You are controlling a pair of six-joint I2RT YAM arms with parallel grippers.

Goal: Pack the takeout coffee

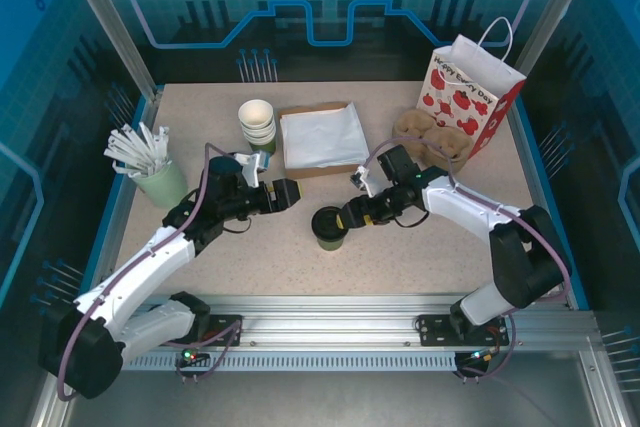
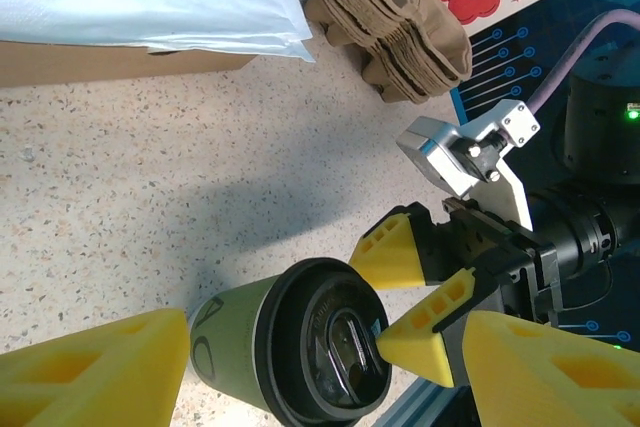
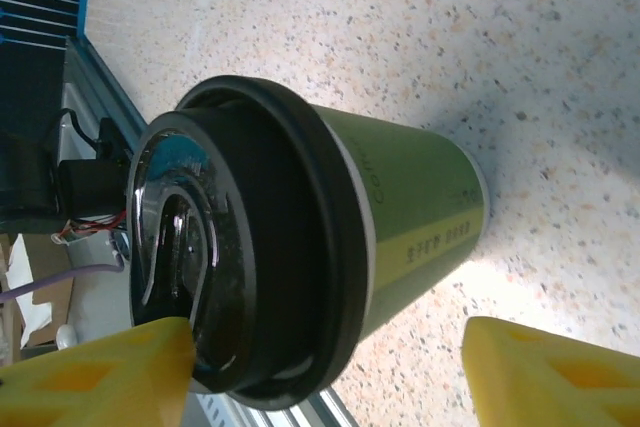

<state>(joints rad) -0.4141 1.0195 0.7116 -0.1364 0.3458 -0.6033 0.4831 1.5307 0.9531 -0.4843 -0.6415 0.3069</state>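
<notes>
The takeout coffee, a dark green cup with a black lid, stands upright near the table's front middle. My right gripper is at its right side, open. In the left wrist view one right fingertip rests on the lid's top and the other sits just beyond the rim. In the right wrist view the takeout coffee lies between the spread fingers of the right gripper, with a gap at the cup's body. My left gripper hovers open to the cup's upper left, holding nothing. The left wrist view looks down at the takeout coffee.
A pale mint cup of white sticks stands at the left. A stack of paper cups and a cardboard box of white paper sit at the back. Brown pulp trays lie beside a red-and-white gift bag at the back right.
</notes>
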